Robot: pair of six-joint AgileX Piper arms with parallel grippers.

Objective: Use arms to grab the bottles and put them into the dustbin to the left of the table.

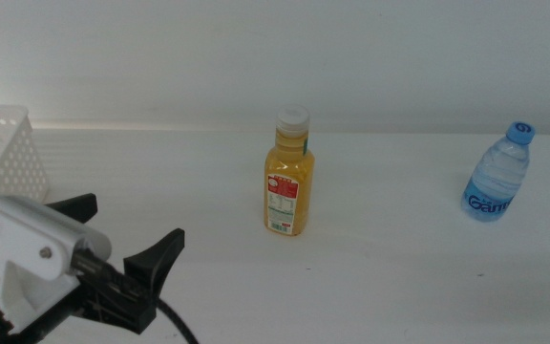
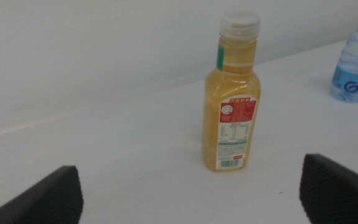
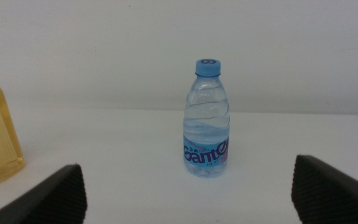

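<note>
The worktop (image 1: 399,287) is plain white and matte. An orange juice bottle (image 1: 288,174) with a white cap stands upright near its middle, its red and white label facing the camera. Well apart to the right, a small clear water bottle (image 1: 497,175) with a blue cap and blue label also stands on it. A white perforated dustbin (image 1: 12,158) sits at the far left edge.

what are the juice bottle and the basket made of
Juice bottle: looks like clear glossy plastic, since the orange liquid shows through; white ribbed cap, printed label. Basket: seemingly white plastic, its wall pierced by rows of small holes.
</note>
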